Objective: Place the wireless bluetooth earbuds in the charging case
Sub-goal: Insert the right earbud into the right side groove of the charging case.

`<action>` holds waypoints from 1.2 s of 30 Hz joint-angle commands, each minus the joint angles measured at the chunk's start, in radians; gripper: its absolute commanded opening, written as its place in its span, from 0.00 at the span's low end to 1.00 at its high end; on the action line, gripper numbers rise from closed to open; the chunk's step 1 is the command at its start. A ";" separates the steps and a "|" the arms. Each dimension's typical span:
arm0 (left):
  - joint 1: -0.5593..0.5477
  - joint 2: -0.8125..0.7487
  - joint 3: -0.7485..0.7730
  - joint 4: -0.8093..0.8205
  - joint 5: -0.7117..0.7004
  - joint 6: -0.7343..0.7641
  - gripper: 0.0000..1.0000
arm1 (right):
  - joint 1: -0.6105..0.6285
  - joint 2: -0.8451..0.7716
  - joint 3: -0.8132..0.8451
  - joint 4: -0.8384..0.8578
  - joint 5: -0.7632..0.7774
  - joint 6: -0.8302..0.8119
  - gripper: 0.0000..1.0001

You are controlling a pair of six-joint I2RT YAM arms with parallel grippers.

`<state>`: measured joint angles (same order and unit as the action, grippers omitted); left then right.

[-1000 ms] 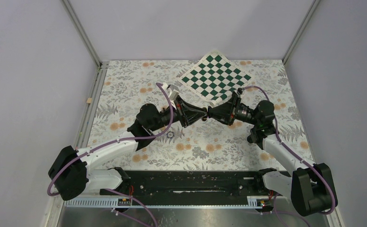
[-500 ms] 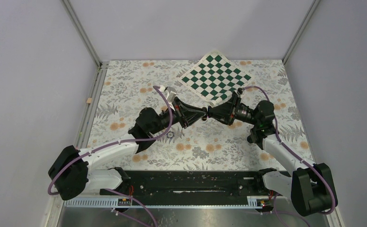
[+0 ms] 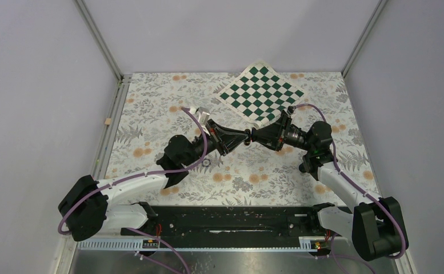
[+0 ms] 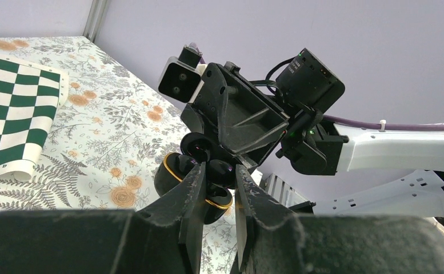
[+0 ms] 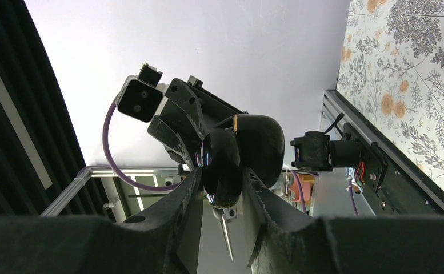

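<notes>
- The charging case hangs in the air above the middle of the floral table, lid open. A gold rim runs round the edge of one half.
- The right gripper clamps the case's glossy oval half between its fingers. The gold-rimmed half stands out beyond them.
- A small glossy black earbud sits at the case's open mouth. It appears pinched between the fingertips of the left gripper, which is closed tight on it. How deep it sits in the case cannot be told.
- The left arm reaches from its near-left base, forearm running right and far, wrist pointing right.
- The right arm rises from its near-right base to an elbow at the right, wrist pointing left.
- The two grippers meet tip to tip, just near of the green chessboard mat.
- A small dark ring lies on the table near the left wrist.
</notes>
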<state>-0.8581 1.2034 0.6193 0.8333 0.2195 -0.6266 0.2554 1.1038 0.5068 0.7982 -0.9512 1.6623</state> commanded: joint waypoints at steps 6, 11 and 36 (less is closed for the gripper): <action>-0.011 -0.013 -0.016 0.064 -0.046 -0.015 0.00 | 0.002 -0.023 0.004 0.061 0.018 0.007 0.00; -0.018 -0.018 -0.016 0.068 -0.065 -0.023 0.00 | 0.002 -0.024 0.004 0.058 0.020 0.003 0.00; -0.029 -0.027 -0.020 0.100 -0.116 -0.062 0.00 | 0.007 -0.039 -0.010 0.012 0.026 -0.038 0.00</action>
<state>-0.8837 1.2034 0.6106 0.8600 0.1329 -0.6781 0.2565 1.0889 0.5011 0.7868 -0.9318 1.6421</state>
